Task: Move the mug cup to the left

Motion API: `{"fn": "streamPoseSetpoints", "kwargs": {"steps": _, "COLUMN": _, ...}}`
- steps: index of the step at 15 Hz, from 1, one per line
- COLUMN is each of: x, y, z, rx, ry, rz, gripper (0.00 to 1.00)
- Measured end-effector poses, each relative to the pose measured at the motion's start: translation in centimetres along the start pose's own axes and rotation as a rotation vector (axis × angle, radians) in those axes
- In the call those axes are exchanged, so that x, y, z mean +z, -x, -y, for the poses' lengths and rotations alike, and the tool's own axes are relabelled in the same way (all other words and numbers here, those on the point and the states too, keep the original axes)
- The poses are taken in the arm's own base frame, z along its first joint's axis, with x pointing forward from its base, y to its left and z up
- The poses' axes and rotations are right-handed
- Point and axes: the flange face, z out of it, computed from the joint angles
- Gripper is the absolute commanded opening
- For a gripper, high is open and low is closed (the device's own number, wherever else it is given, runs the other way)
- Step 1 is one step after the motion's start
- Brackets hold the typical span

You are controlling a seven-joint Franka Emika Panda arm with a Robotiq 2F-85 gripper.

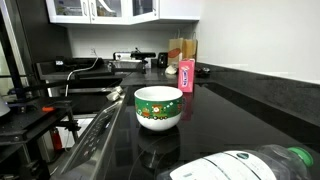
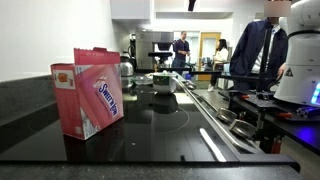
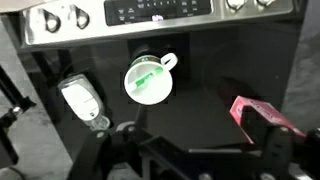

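Gripper held high with jaws spread, nothing grasped

In the wrist view the gripper (image 3: 196, 142) is seen entering from the near, lower edge as a dark, partly blurred frame, pointed straight down from well above the counter (image 3: 200, 105). Its two fingers (image 3: 272, 138) are set wide apart, one at the left and one at the right of the picture, and nothing is held between them or touched by them. In an exterior view a white, rounded section of the arm (image 2: 300, 58) is seen at the far right edge, standing upright. A small dark part is cut off by the top edge of that same view, and whether it belongs to the gripper cannot be told.
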Motion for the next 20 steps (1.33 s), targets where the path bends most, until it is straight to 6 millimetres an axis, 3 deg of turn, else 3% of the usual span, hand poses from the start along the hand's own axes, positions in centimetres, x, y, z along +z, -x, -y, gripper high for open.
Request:
{"fn": "streamPoseSetpoints", "kwargs": {"steps": 4, "x": 5.3, "y": -5.0, "z": -0.7, "rx": 0.213, "ry": -0.029, "rz": -0.026, "gripper": 1.00}}
{"fn": "streamPoseSetpoints", "kwargs": {"steps": 8, "x": 11.0, "y": -7.8, "z": -1.0, "rx": 0.415, "ry": -0.017, "rz": 0.062, "gripper": 1.00}}
{"fn": "streamPoseSetpoints", "kwargs": {"steps": 13, "x": 17.7, "y": -9.7, "z": -1.1, "rx": 0.601, "ry": -0.065, "rz": 0.191, "gripper": 1.00}}
{"fn": "streamPoseSetpoints", "kwargs": {"steps": 20, "x": 24.9, "y": -9.9, "z": -1.7, "rx": 0.701, "ry": -0.064, "rz": 0.321, "gripper": 1.00}}
